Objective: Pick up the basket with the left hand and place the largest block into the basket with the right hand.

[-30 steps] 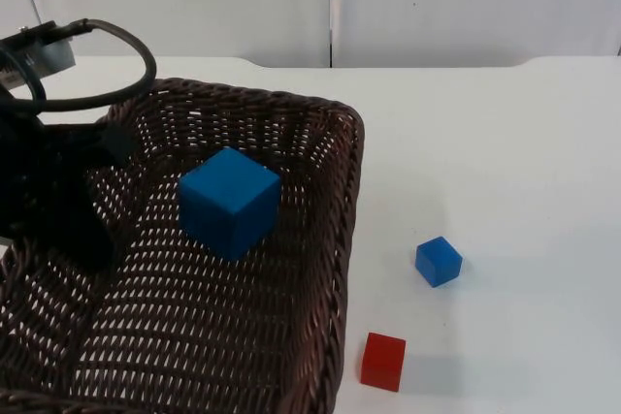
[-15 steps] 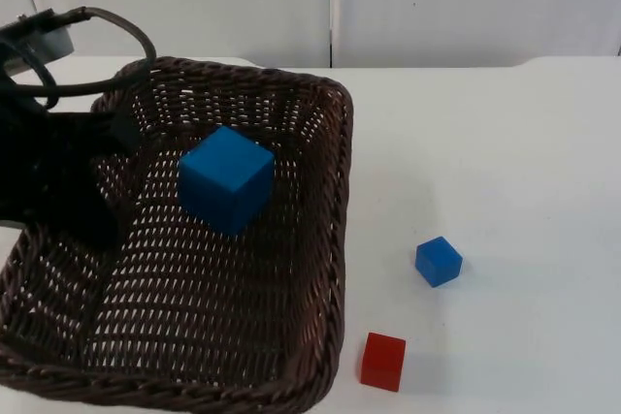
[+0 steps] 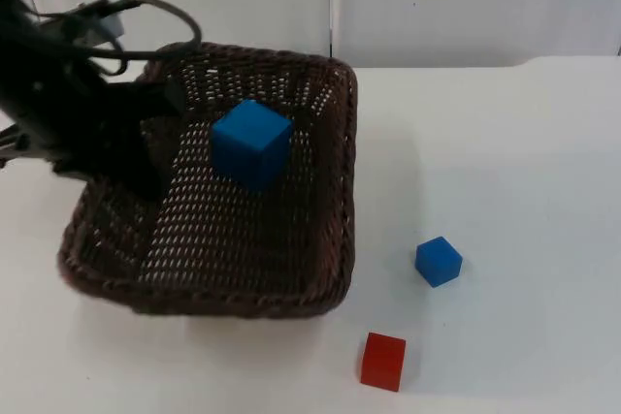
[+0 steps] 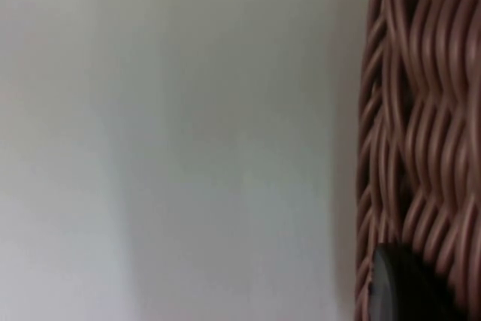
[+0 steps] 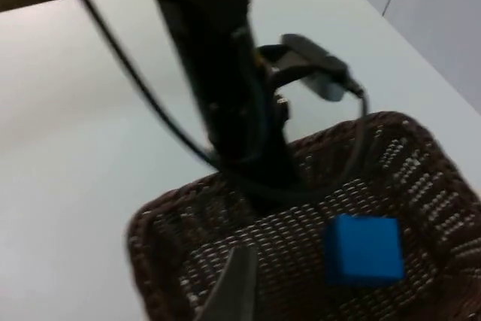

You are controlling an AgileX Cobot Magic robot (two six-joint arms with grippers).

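The dark brown wicker basket (image 3: 342, 191) sits in the left half of the top view, low over the white table. I cannot tell whether it touches the table. Inside it, near the far wall, lies the large blue block (image 3: 252, 143), tilted on the weave. My left gripper (image 3: 146, 174) is shut on the basket's left wall; in the left wrist view a black fingertip (image 4: 406, 291) presses against the wicker (image 4: 421, 110). My right gripper (image 5: 234, 291) hangs high above the basket (image 5: 421, 186), and from there the blue block (image 5: 364, 249) lies free inside it.
A small blue cube (image 3: 439, 261) and a small red cube (image 3: 383, 361) rest on the table to the right of the basket. The grey partition wall (image 3: 437, 7) closes the table's far edge. The left arm (image 5: 225, 95) stands over the basket's wall.
The basket has dropped away from the camera and shifted toward the back of the table, with the left gripper still on it. The large blue block stayed inside.
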